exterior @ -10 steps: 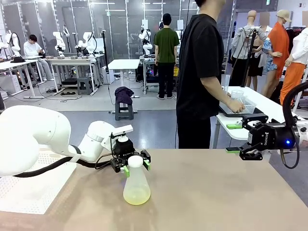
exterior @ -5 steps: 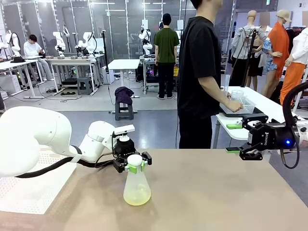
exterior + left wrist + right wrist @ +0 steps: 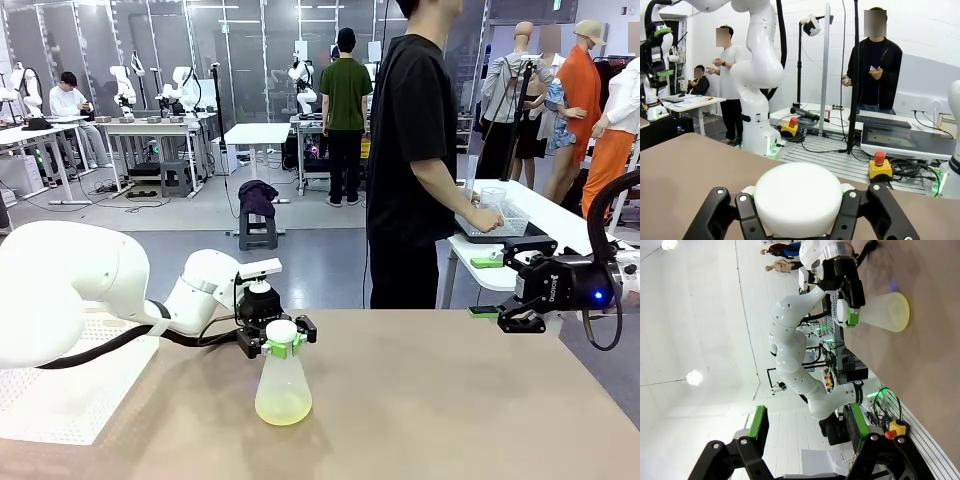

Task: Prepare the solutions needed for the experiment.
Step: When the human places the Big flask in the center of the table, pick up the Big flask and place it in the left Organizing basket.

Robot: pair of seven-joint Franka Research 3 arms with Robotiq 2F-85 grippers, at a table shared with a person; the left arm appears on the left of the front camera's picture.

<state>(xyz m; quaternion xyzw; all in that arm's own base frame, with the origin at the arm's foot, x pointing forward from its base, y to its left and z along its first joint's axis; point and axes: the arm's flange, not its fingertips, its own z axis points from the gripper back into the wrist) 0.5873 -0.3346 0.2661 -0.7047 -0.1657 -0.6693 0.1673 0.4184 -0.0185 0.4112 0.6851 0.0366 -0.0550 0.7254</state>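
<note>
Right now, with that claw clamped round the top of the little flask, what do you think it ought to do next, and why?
Probably lift the flask straight up a little. The left gripper is shut on its white neck, and the flask stands upright on the table with a shallow layer of yellow-green solution inside. Keeping it level should stop the liquid sloshing. The right gripper hangs open, far off.

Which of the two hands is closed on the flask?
The left hand, clamped around the flask neck just below its white cap; the right hand hangs open, away at the table's far right.
</note>
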